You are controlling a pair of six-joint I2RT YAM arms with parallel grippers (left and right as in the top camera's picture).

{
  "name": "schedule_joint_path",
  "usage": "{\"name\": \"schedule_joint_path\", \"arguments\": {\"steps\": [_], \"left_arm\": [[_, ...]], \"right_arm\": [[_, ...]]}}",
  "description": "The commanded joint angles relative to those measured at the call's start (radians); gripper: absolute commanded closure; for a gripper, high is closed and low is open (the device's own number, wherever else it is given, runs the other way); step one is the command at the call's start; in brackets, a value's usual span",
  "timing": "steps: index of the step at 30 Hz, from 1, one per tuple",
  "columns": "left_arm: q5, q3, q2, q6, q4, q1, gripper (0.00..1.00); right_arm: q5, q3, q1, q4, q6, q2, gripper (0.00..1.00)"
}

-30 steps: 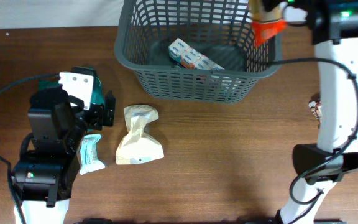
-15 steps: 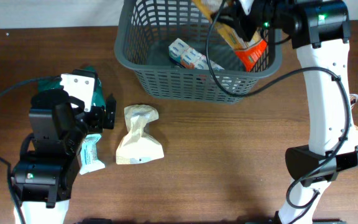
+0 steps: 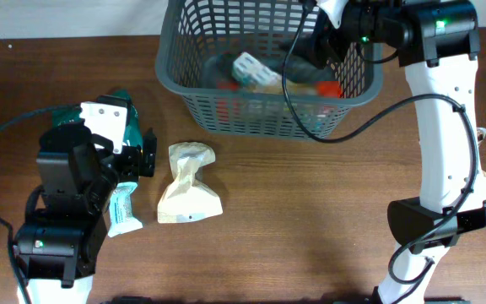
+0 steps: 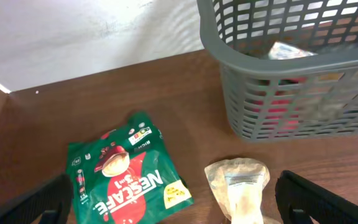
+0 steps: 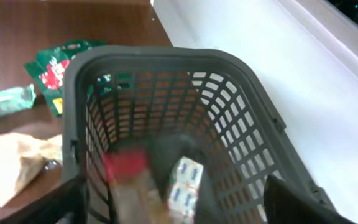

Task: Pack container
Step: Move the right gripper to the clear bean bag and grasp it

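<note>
L wrist: green pouch (image 4: 126, 174) clear, near container (image 4: 291, 62); overhead: pouch mostly hidden.

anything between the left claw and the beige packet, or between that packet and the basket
Nothing visible. The left claw is open high above the table, away from the beige packet, and no other item lies between that packet and the near wall of the basket.
</note>
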Motion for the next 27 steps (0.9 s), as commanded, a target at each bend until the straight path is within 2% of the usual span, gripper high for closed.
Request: {"name": "schedule_joint_path", "arguments": {"steps": [1,4,6,11,18,27], "left_arm": [[0.015,0.011,-0.010,0.009,0.003,-0.002,0.01],[0.015,0.011,-0.010,0.009,0.003,-0.002,0.01],[0.015,0.011,-0.010,0.009,0.003,-0.002,0.01],[0.015,0.011,-0.010,0.009,0.003,-0.002,0.01],[0.014,0.011,-0.010,0.010,0.002,-0.002,0.01],[0.000,0.011,-0.009,0.010,0.003,-0.002,0.01]], "right_arm": [[-0.029,0.021,0.000,0.000,-0.005,-0.026,0.10],[-0.023,0.021,-0.001,0.002,-0.005,-0.026,0.08],[0.039,0.023,-0.001,0.025,0.039,-0.027,0.00],[0.418,0.058,-0.033,0.149,0.418,-0.031,0.01],[0.602,0.140,-0.208,0.095,0.701,-0.032,0.01],[0.628,0.116,-0.472,-0.204,0.695,-0.002,0.00]]}}
